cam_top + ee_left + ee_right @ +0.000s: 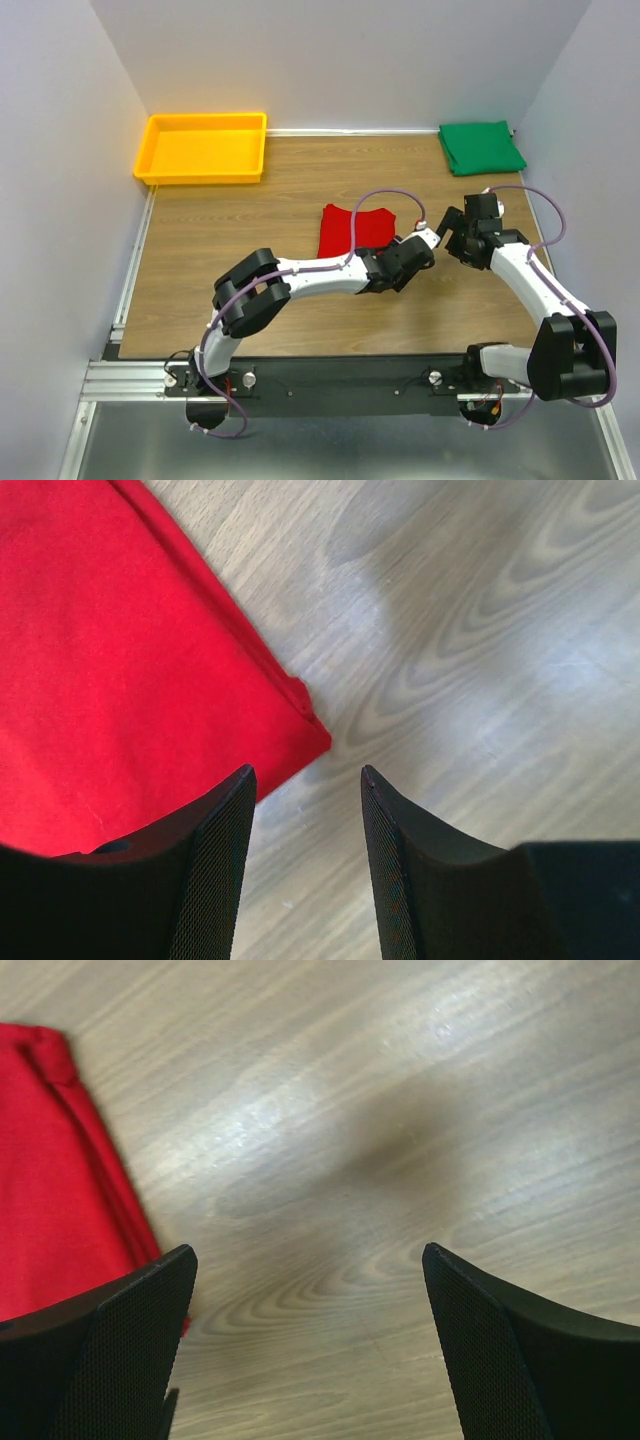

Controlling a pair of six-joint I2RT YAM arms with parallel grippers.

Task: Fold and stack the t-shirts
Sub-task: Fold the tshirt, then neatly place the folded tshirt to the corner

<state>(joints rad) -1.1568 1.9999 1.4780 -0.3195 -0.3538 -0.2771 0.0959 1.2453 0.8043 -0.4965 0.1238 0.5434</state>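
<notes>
The red t-shirt [352, 229] lies partly folded on the wooden table near its middle. It also shows in the left wrist view [110, 670] and at the left edge of the right wrist view [50, 1200]. The green t-shirt [481, 146] lies folded at the far right corner. My left gripper [305, 775] is open and empty, low over the table just off the red shirt's right corner. My right gripper [310, 1255] is wide open and empty over bare wood to the right of the red shirt.
A yellow plastic tray [203, 148] stands at the far left of the table. Grey walls close in the left, back and right sides. The two wrists are close together near the red shirt's right edge.
</notes>
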